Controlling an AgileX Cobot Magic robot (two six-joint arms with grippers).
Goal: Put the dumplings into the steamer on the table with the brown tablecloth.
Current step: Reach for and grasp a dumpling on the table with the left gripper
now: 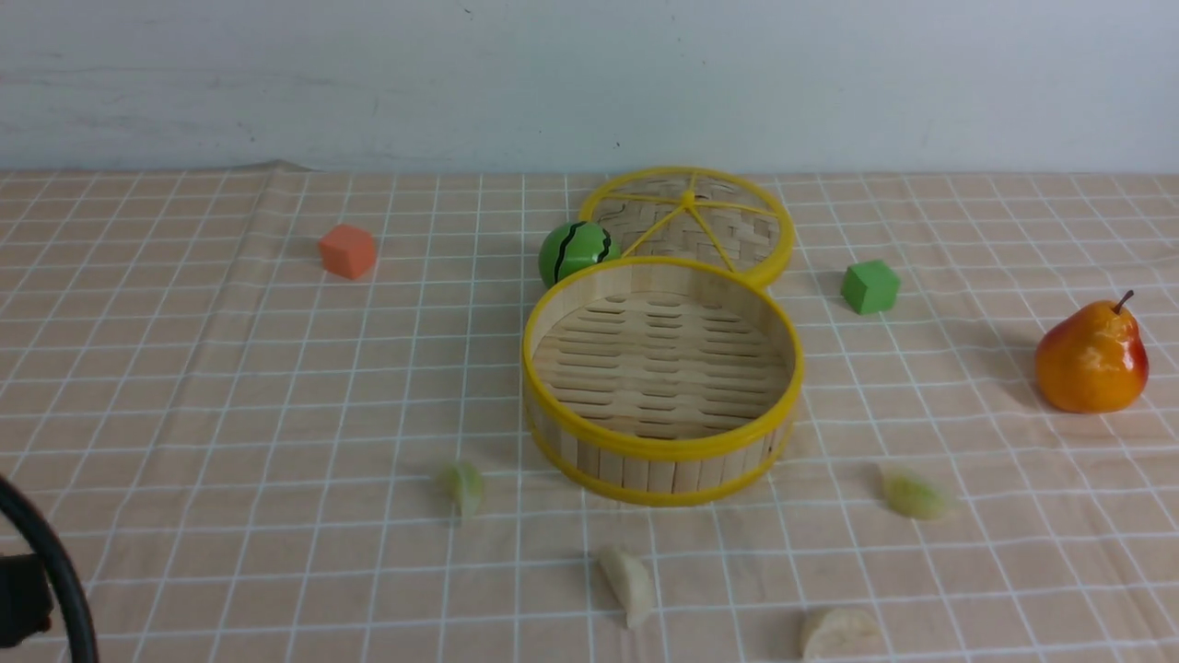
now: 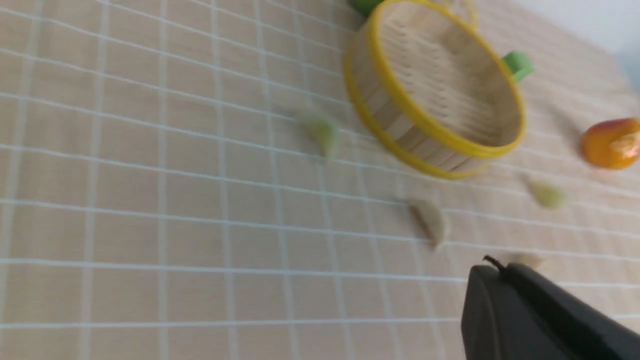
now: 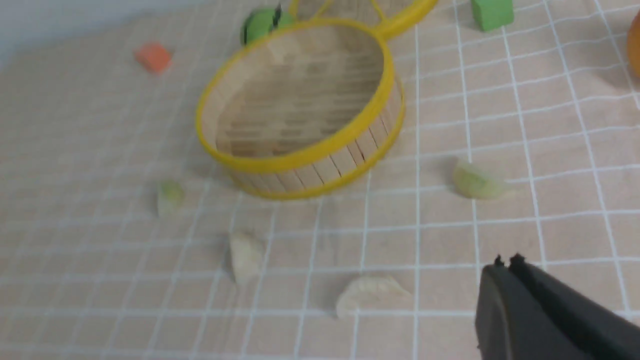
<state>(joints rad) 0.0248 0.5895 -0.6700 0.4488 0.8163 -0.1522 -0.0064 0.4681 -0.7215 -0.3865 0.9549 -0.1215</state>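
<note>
The bamboo steamer [image 1: 661,451] with yellow rims stands empty mid-table on the brown tablecloth [image 1: 230,387]. Four dumplings lie on the cloth in front of it: a green dumpling [image 1: 463,487] at front left, a green dumpling [image 1: 912,495] at front right, a white dumpling [image 1: 628,583] and a white dumpling [image 1: 840,633] nearest me. My left gripper [image 2: 492,266] is shut and empty, above the cloth short of the dumplings. My right gripper [image 3: 506,262] is shut and empty, high above the table. The steamer also shows in both wrist views [image 2: 400,115] [image 3: 320,165].
The woven lid [image 1: 691,221] with yellow spokes lies behind the steamer, a toy watermelon [image 1: 576,250] beside it. An orange cube [image 1: 348,250] sits at far left, a green cube [image 1: 869,286] at right, a pear [image 1: 1091,359] at far right. A black cable [image 1: 55,571] shows at bottom left.
</note>
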